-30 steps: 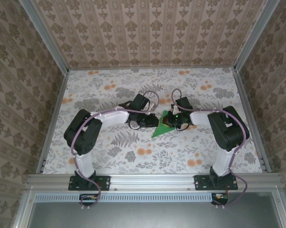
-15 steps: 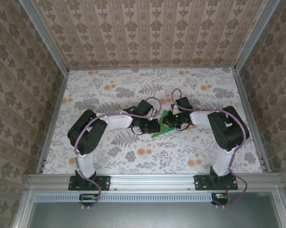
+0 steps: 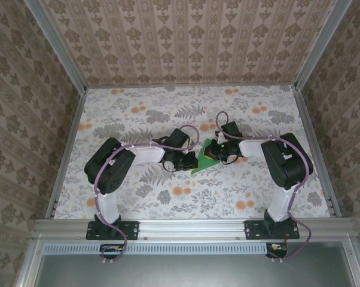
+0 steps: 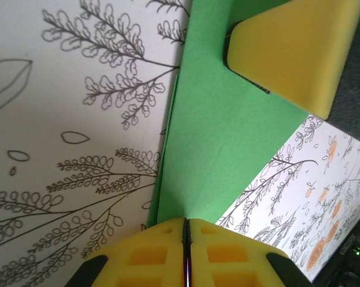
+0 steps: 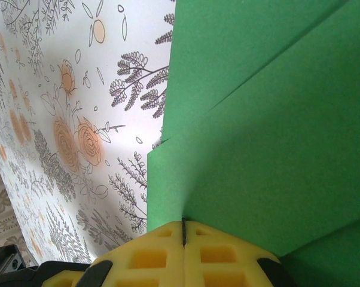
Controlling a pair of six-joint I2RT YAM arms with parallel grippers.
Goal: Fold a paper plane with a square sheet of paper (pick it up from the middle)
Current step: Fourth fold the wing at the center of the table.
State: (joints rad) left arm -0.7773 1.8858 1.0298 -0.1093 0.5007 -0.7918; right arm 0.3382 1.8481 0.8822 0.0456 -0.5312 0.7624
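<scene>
The square sheet of paper [image 3: 202, 164] is bright green, folded into overlapping layers with a pointed lower-left end, and lies at the table's middle. In the left wrist view the paper [image 4: 222, 131] runs up from my left gripper [image 4: 186, 222], whose yellow pads are pressed together on its tip. My left gripper [image 3: 191, 161] sits at the paper's left side. My right gripper [image 3: 214, 154] holds the upper right part; its pads [image 5: 168, 257] are shut on a folded edge of the paper [image 5: 275, 119]. One right-gripper finger [image 4: 287, 48] rests over the paper. A finished paper plane is out of view.
The floral tablecloth [image 3: 138, 113] covers the table, bounded by metal rails [image 3: 66, 149] and patterned walls. Open cloth lies behind and in front of the grippers. Both arm bases stand at the near rail [image 3: 192, 226].
My left gripper has moved down to the paper's left tip and closed on it. The right gripper and the paper have stayed in place.
</scene>
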